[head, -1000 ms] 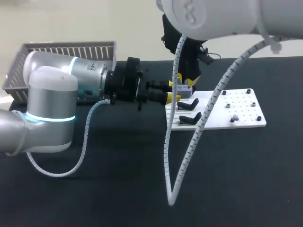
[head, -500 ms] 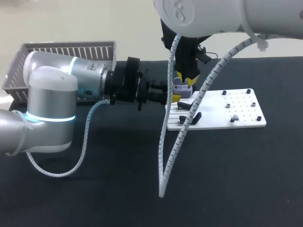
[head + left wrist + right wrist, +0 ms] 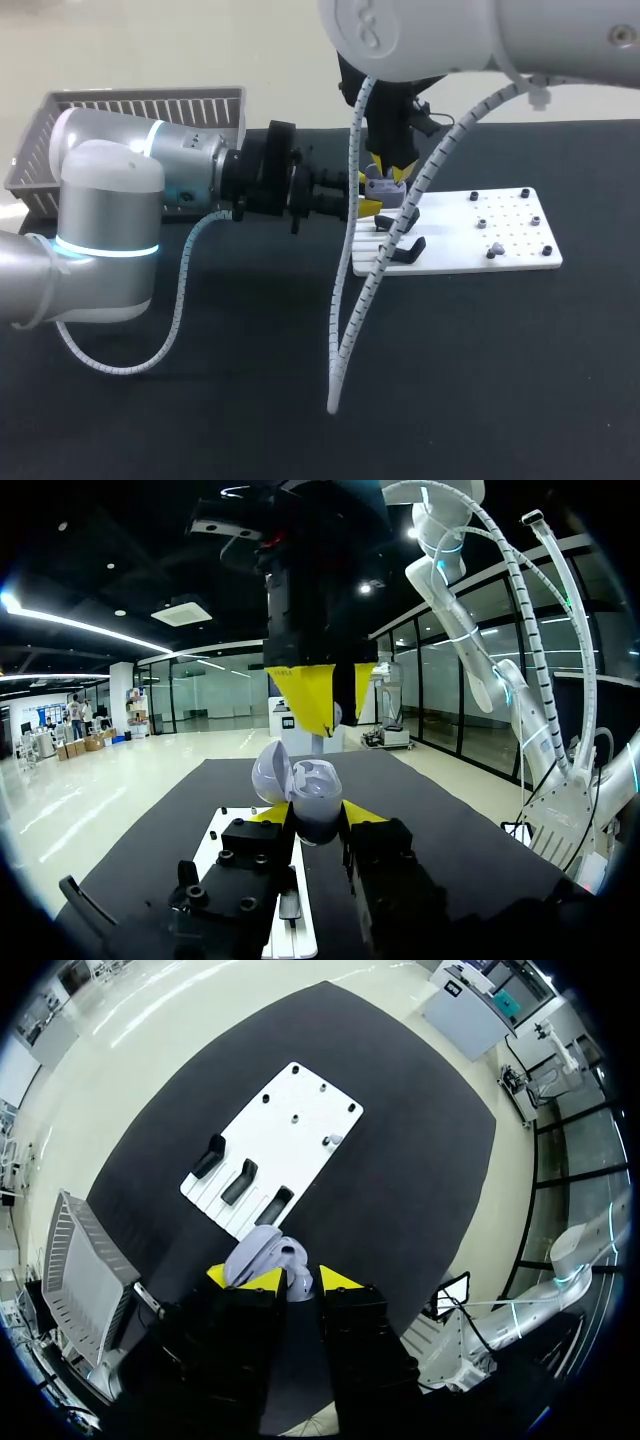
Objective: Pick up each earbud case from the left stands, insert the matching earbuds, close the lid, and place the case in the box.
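Nearest the robot, the black desk [image 3: 250,400] lies bare under the slack loop of the right arm's spiral-wrapped cable [image 3: 345,330], which hangs down close to the surface.

Further in, the left arm comes in level from the left. Its left end effector [image 3: 315,818] is clenched on the earbud case [image 3: 312,795], one yellow tip on each side of the base. The case is held above the desk at the far left corner of the white board [image 3: 520,240], with its lid tipped open.

The right end effector [image 3: 338,692] hangs straight above the open case, fingers pointing down into it. It still grips an earbud.

The step in hand looks like inserting an earbud. The next move probably calls for a short, straight descent into the matching socket while the left arm keeps the case level. After that the lid has to be closed.

Room is tight here. The two sets of yellow tips sit near each other, and the black stands [image 3: 402,250] are just beside and below the case. The hanging cable crosses in front of the board and could snag on it.

A small grey piece [image 3: 493,250], possibly an earbud, sits on the board. The grey slatted basket [image 3: 140,105] stands at the far left, well apart from the case and behind the left arm, with open desk in between.
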Available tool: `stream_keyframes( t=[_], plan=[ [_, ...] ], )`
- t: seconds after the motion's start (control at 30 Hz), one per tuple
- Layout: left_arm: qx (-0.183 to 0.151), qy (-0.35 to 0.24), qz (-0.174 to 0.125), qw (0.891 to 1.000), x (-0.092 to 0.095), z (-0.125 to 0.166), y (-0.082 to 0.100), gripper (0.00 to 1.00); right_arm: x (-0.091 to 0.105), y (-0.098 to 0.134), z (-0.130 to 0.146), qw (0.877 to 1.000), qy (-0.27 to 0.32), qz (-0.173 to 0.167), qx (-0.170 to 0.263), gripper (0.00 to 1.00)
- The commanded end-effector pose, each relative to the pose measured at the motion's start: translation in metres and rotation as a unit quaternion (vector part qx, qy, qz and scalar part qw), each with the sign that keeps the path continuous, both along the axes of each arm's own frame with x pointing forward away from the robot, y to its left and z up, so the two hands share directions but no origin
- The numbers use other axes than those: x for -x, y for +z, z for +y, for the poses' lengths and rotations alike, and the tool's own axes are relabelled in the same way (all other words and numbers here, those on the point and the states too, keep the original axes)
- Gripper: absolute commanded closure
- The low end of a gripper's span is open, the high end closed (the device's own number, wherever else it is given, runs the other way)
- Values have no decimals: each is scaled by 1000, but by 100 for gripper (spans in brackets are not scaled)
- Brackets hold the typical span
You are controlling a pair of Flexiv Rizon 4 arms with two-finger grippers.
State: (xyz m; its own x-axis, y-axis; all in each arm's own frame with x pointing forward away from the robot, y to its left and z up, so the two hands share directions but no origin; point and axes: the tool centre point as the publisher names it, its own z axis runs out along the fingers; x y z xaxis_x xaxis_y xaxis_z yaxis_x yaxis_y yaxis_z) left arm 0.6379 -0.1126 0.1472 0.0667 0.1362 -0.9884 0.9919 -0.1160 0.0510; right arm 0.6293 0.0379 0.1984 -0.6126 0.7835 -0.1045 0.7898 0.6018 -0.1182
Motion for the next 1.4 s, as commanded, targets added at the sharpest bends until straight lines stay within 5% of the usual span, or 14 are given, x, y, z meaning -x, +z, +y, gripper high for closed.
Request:
stream_keyframes(
  t=[0.03, 1.27, 1.33, 1.37, 1.4],
  plan=[
    [2, 1, -1, 1000, 0, 0, -1, 100, -2, 0, 1, 1000, 1, 1, 1, 100],
    [2, 1, -1, 1000, 0, 0, -1, 100, -8, -15, -4, 1000, 16, 17, 3, 100],
    [2, 1, -1, 1000, 0, 0, -1, 100, -7, -15, -3, 1000, 18, 14, -1, 16],
    [2, 1, -1, 1000, 0, 0, -1, 100, -6, -14, -3, 1000, 19, 12, -3, 3],
    [2, 1, -1, 1000, 0, 0, -1, 100, -5, -12, -3, 1000, 20, 7, -8, 0]
  ],
)
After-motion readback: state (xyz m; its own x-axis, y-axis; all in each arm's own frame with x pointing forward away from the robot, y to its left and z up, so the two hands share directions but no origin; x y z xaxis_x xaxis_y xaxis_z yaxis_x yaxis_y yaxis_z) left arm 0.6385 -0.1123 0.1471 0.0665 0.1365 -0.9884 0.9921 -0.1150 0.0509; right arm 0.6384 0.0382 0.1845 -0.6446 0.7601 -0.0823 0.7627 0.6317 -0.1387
